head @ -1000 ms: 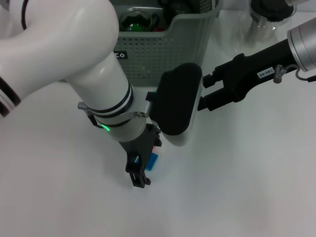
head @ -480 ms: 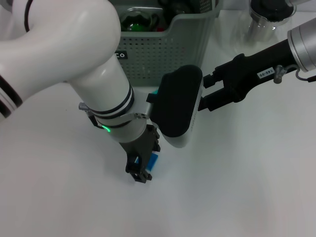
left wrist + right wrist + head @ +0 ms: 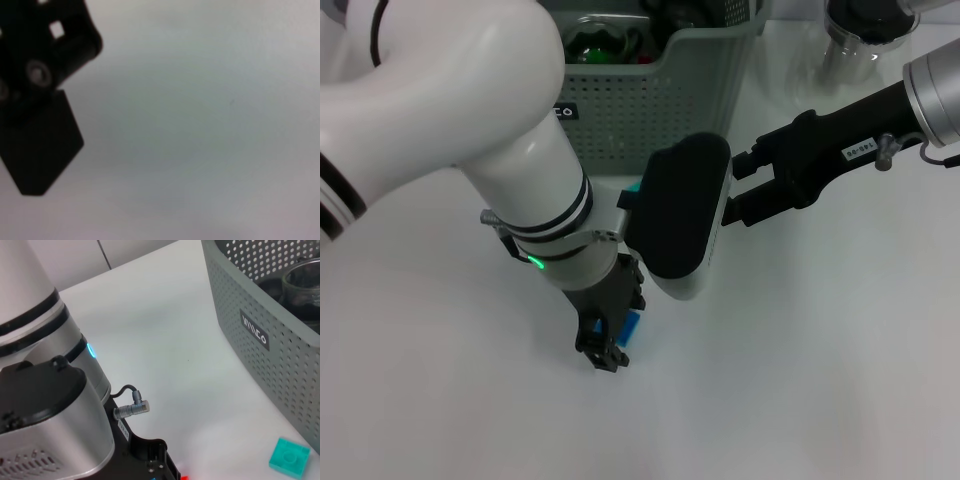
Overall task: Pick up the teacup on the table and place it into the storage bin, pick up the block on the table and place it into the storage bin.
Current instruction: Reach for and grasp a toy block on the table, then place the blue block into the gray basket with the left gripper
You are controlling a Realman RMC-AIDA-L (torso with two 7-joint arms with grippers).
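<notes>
A blue block (image 3: 631, 325) lies on the white table, tight against my left gripper (image 3: 612, 342), which reaches down to the table surface and covers part of it. A teal block (image 3: 289, 458) lies on the table just before the storage bin (image 3: 650, 100); in the head view only a teal sliver (image 3: 633, 186) shows. The grey-green perforated storage bin (image 3: 260, 335) stands at the back. A clear glass teacup (image 3: 301, 284) rests inside it. My right gripper (image 3: 732, 188) hovers open near the bin's front corner, its tips partly hidden behind the left wrist housing.
Clear glass jars (image 3: 850, 50) stand on the table right of the bin. A green item (image 3: 588, 46) lies inside the bin. My bulky left arm (image 3: 470, 110) spans the left half of the scene. White table (image 3: 820, 380) stretches to the front right.
My left gripper has partly closed its jaw beside the blue block, without moving. The right arm has not moved.
</notes>
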